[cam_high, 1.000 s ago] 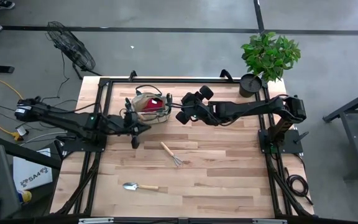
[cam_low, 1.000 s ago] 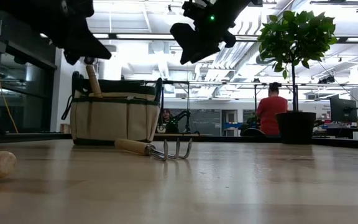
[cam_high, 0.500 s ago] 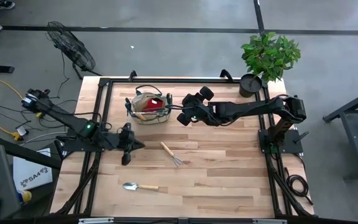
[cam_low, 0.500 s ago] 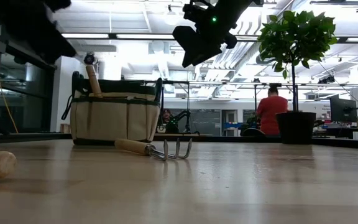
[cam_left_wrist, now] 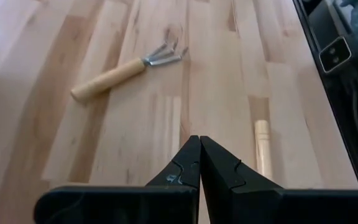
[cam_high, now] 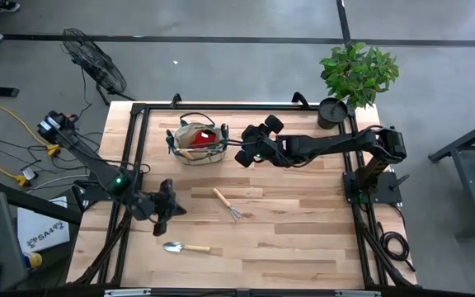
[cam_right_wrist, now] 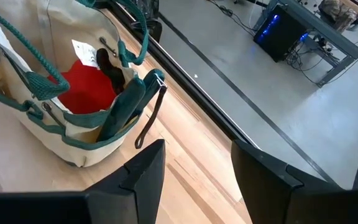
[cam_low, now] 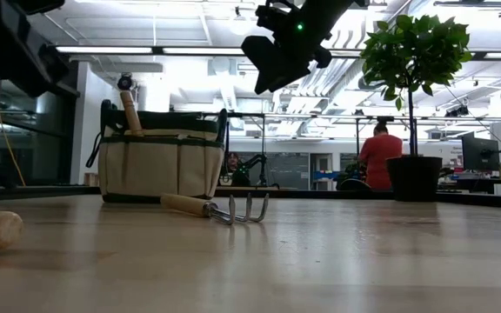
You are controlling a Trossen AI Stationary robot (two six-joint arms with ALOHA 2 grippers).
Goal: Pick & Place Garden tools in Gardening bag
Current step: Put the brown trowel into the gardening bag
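The beige gardening bag (cam_high: 198, 142) with green trim stands at the far middle of the table; a red spray bottle (cam_right_wrist: 89, 84) and a wooden handle (cam_low: 130, 111) show inside it. A wooden-handled hand rake (cam_high: 228, 204) lies flat at the table's middle, and a trowel (cam_high: 184, 247) lies flat nearer the front edge. My left gripper (cam_high: 158, 224) hovers shut just above and left of the trowel, with the rake (cam_left_wrist: 126, 70) and the trowel's handle (cam_left_wrist: 263, 155) ahead of its shut fingers (cam_left_wrist: 199, 162). My right gripper (cam_high: 239, 154) hangs open beside the bag's right side, holding nothing (cam_right_wrist: 197, 168).
A potted green plant (cam_high: 357, 74) in a black pot (cam_high: 332, 111) stands at the far right corner. Black frame rails (cam_high: 138, 148) run along the table's left and far edges. Bare wood lies to the right of the rake.
My left gripper has swung from beside the bag's near left side toward the table's near edge, sinking a little and turning, and now hangs close to the trowel. It has stayed shut. The rake, trowel and bag have not moved.
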